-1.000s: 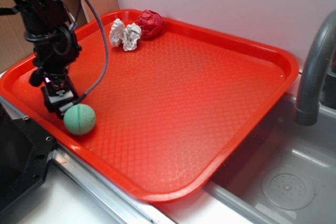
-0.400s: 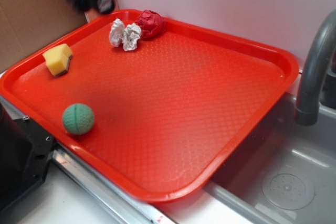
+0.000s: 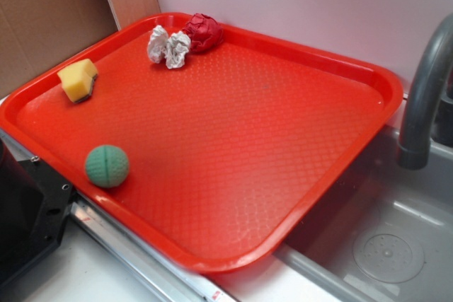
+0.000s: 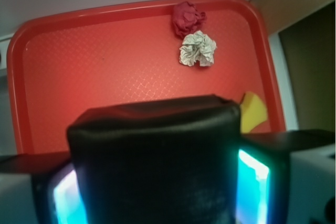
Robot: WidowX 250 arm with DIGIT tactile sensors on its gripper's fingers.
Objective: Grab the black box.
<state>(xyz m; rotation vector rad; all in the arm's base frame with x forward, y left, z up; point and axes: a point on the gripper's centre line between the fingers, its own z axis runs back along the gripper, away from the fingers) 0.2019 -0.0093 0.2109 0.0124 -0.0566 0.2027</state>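
Black box [image 4: 152, 166] sits clamped between the gripper [image 4: 152, 182] fingers, lifted high above the red tray [image 4: 105, 66], so the grab looks done.

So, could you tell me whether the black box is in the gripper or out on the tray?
In the gripper: the wrist view shows the black box between its lit fingers, above the red tray.

red tray [image 3: 297, 196], sponge [image 3: 78, 80], green ball [image 3: 107, 166]
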